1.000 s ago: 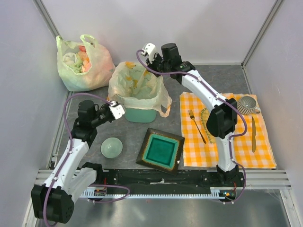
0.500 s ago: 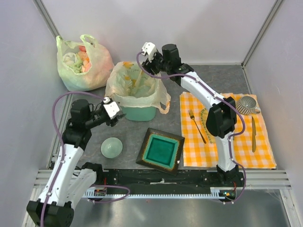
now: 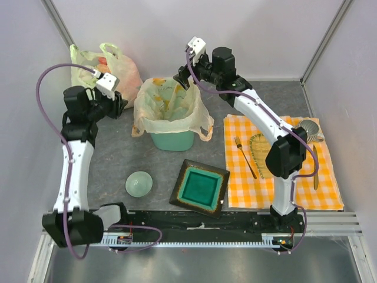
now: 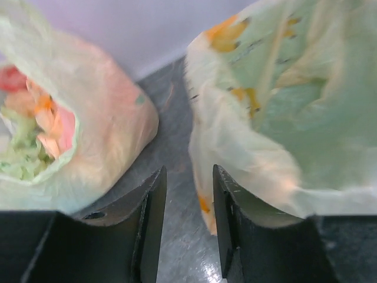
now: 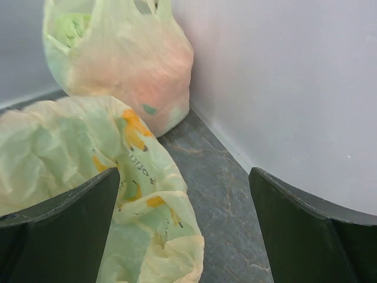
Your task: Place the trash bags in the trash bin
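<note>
The thin peach-cream trash bag lines the mint-green trash bin, its rim folded out over the bin's edge and a handle hanging at the right. My left gripper hovers just left of the bin. In the left wrist view it is partly open over bare floor, with the bag just outside its right finger. My right gripper hangs behind the bin's back rim. In the right wrist view it is wide open, with the bag's rim below it and untouched.
A stuffed yellow-green bag sits in the back left corner, close to my left arm. A pale green bowl and a square teal dish lie in front of the bin. At the right, a checked cloth holds a fork and a knife.
Both grippers have opened and let go of the bag's rim. My left arm has swung up from the bin's front left to its back left. The right gripper has risen.
</note>
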